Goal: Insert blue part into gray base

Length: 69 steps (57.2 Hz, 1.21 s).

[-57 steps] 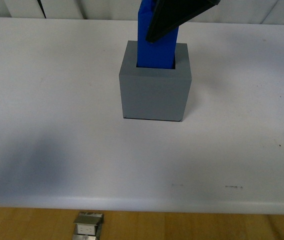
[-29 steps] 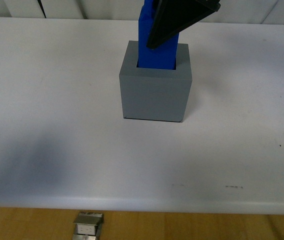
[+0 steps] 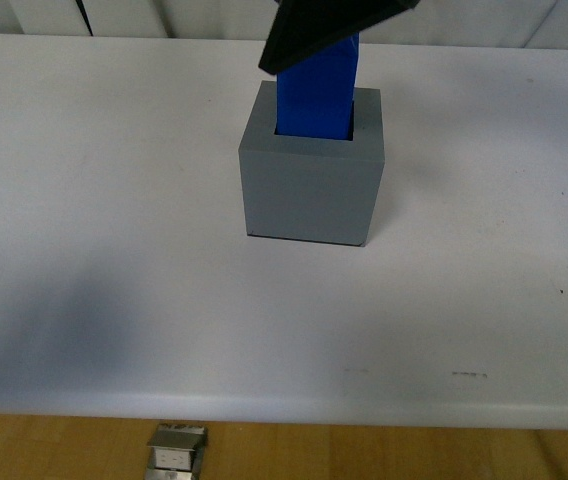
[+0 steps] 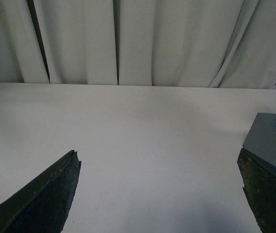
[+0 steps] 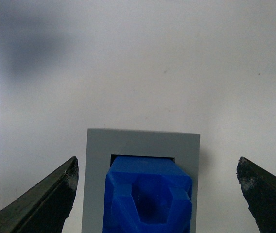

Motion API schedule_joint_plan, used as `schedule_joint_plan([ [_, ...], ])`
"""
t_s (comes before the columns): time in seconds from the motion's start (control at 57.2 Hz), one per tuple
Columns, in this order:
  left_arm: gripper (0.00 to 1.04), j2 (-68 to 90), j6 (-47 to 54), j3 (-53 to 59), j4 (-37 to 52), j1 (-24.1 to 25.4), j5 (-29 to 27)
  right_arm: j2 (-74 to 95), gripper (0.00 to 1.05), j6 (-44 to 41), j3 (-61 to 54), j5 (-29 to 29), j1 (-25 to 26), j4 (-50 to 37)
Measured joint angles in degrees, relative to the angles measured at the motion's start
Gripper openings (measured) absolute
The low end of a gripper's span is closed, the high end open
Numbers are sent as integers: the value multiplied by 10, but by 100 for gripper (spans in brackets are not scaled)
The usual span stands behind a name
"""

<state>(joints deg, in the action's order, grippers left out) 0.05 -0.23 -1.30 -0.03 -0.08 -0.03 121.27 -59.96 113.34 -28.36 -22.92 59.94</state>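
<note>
The gray base [image 3: 310, 185], a matte cube with a square recess in its top face, sits on the white tabletop [image 3: 104, 200] in the upper middle of the front view. It holds the blue part [image 3: 316, 95], whose lower end stands inside the recess while the rest rises well above the rim. The blue part is a bright blue, square-section block, narrower than the base. Seen from above in the right wrist view [image 5: 147, 196], its top has bevelled edges around a hollow centre, and a thin dark gap shows between it and one recess wall. Its long axis stands upright, top end upward, and its upper end is hidden behind a black finger [image 3: 329, 28] at the top edge of the front view. The right pincer [image 5: 157, 165] is spread wide, with a finger on either side of the gray base [image 5: 143, 138] and neither touching the blue block. The left pincer [image 4: 157, 155] is also spread apart and grips nothing. It hangs low over bare tabletop, with the base [image 4: 269, 141] just beside one finger. White curtains [image 4: 128, 39] hang behind.
</note>
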Motion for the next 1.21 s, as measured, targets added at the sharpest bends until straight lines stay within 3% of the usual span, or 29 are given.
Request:
schedule_joint_plan([
  [0.21,98,0,0,0,0,0,0,-89,96,86,-82,3,28,-129],
  [0.454,98,0,0,0,0,0,0,-224,96,253,-255,64,72,-334],
  [0.717,98,0,0,0,0,0,0,-339,96,435,-486,221,141,-522],
  [0.874,98,0,0,0,0,0,0,-421,96,490,-631,287,202,-602],
  [1.206,98,0,0,0,0,0,0,-572,96,537,-840,302,279,-747],
])
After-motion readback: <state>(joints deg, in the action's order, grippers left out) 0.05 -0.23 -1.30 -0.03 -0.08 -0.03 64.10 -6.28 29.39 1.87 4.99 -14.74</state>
